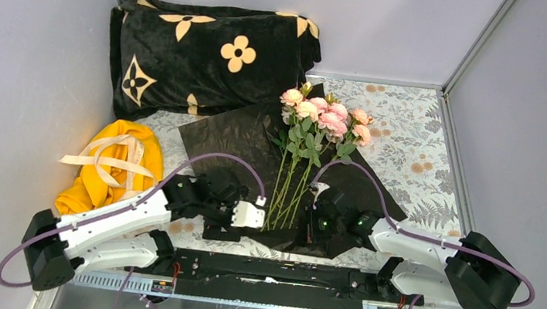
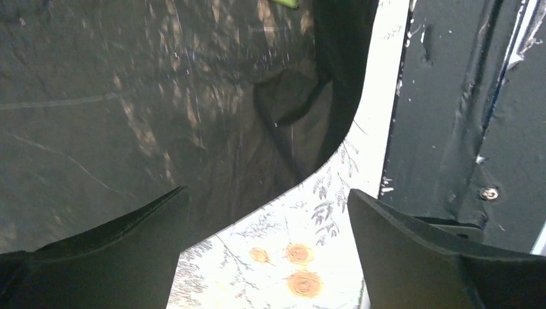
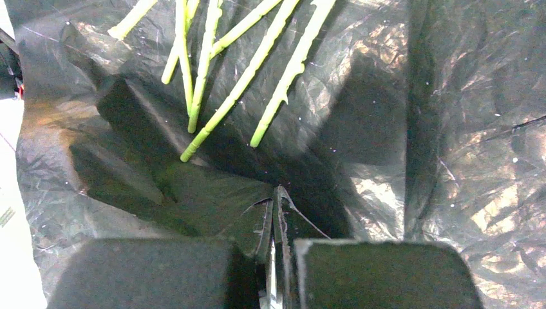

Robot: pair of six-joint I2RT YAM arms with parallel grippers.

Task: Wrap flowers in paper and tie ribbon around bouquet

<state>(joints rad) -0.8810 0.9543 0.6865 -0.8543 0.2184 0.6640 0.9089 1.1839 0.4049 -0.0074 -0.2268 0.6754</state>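
The flowers [image 1: 321, 121] lay flat on the paper [image 1: 218, 136], in the middle of the table [image 1: 412, 139]. The pink blooms pointed away from the arms. The long green stems [image 3: 244, 77] pointed back toward the arms. The black paper was spread out wide under them and looked crinkly. Its far corner reached up close to the black blanket [image 1: 204, 53] with tan flower shapes, which sat bunched up at the back left.

The left gripper [image 2: 267, 190] was low down by the near left edge of the paper, just to the left of the stems. Its two fingers were spread wide apart and nothing was between them. Under them you could see the paper's edge and the flowery table top.

The right gripper [image 3: 280, 241] was low down on the other side of the stems, at the near part of the paper. Its fingers were pressed together, and a thin fold of the paper stuck up between them. The cut ends of the stems lay just past that fold.

The ribbon [image 1: 119, 154] was far off on the left. It lay in loose loops on top of a yellow cloth [image 1: 96, 181], well apart from the flowers and the paper.
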